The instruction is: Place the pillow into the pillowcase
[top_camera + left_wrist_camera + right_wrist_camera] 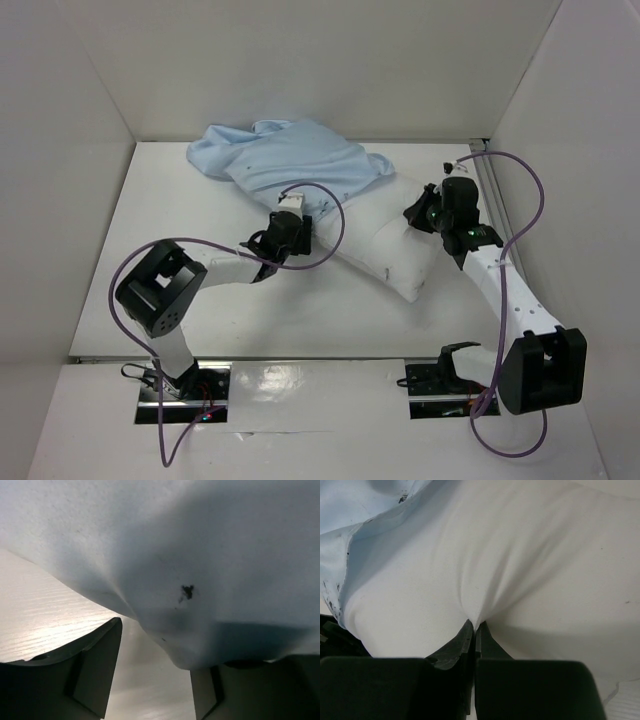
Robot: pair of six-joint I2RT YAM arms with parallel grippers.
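The light blue pillowcase (290, 160) lies crumpled at the back middle of the table. The white pillow (400, 255) sticks out of it toward the front right, its far end under the blue cloth. My left gripper (293, 215) is at the pillowcase's near edge. In the left wrist view it (156, 650) is open, and blue fabric (210, 555) with a dark speck bulges down between the jaws and over the right finger. My right gripper (415, 213) is shut on a pinched fold of the pillow (520, 555), with the pillowcase edge (350, 510) at the upper left.
White walls enclose the table (300, 310) at the left, back and right. Purple cables loop over both arms. The pillow's near corner (412, 292) points toward the table's front right.
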